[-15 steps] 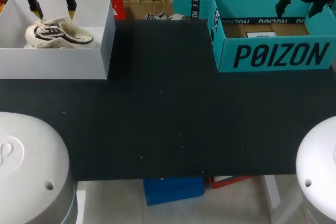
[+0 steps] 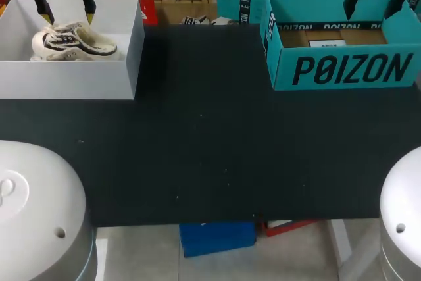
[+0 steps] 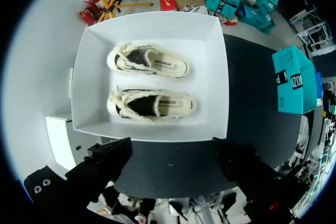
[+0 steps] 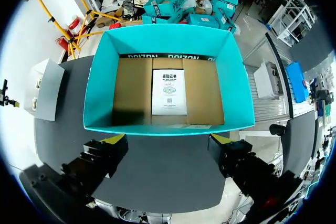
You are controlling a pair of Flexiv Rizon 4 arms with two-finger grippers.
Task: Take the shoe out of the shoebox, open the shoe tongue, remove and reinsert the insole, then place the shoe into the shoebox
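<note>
You are looking at a matte black table (image 2: 210,136) that spans the scene from left to right. Its surface is evenly lit, with faint pale specks, and its near edge runs straight.

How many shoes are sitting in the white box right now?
2. Both lie side by side in the white box: the nearer shoe closer to the left tool, the farther shoe beyond it. The teal box holds no shoe.
</note>
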